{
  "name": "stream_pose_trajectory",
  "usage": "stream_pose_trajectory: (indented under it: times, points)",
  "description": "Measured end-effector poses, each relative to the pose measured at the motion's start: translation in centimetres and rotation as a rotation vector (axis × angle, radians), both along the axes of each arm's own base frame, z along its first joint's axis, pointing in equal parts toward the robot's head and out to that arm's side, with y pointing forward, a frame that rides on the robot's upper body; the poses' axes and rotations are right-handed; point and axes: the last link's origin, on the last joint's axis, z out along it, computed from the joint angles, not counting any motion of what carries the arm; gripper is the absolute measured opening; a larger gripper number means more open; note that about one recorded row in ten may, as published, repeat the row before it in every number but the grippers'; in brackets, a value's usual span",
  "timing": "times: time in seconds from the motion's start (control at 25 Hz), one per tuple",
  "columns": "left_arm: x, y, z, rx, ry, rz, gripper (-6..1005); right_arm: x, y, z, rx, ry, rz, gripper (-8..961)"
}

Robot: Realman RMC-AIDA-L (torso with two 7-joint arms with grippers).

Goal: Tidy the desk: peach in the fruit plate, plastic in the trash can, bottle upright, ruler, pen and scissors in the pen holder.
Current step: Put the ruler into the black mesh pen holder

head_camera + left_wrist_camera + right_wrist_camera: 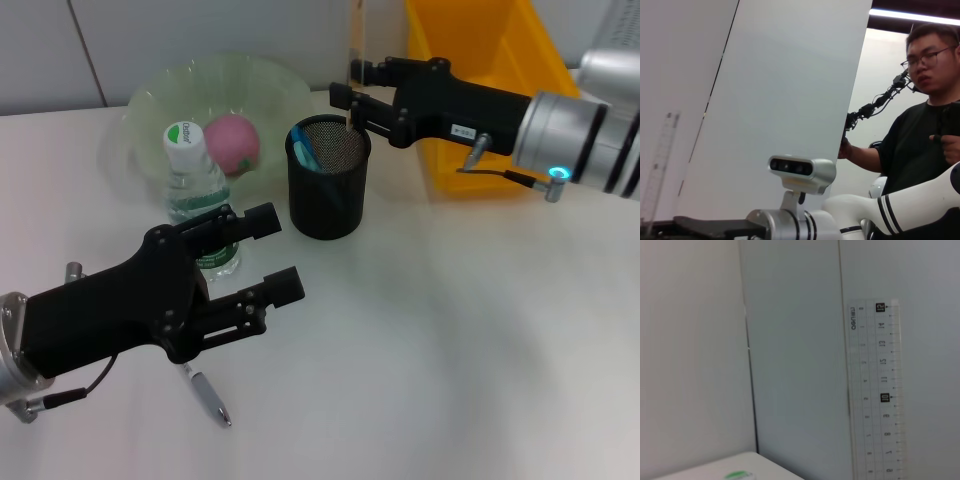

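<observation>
My right gripper (352,88) is part open around a clear ruler (356,45), held upright with its lower end at the rim of the black mesh pen holder (328,190). The right wrist view shows the ruler (875,395) close up. A blue pen (304,151) stands in the holder. The pink peach (233,143) lies in the clear fruit plate (160,95). Just in front of the plate, the bottle (195,185) stands upright. My left gripper (283,256) hangs open beside the bottle, holding nothing. A grey pen lies on the table, partly under the left arm. No plastic trash is in view.
A yellow bin (490,90) stands at the back right, behind the right arm. White tabletop (450,350) stretches across the front and right. In the left wrist view a person (925,135) stands behind the robot.
</observation>
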Motion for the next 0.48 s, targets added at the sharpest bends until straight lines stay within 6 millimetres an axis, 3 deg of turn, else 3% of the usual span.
stream_pose_trajectory:
  times: [0.48]
  points:
    - [-0.2, 0.2, 0.3, -0.002, -0.009, 0.023, 731, -0.1, 1.6, -2.3, 0.044, -0.109, -0.048, 410]
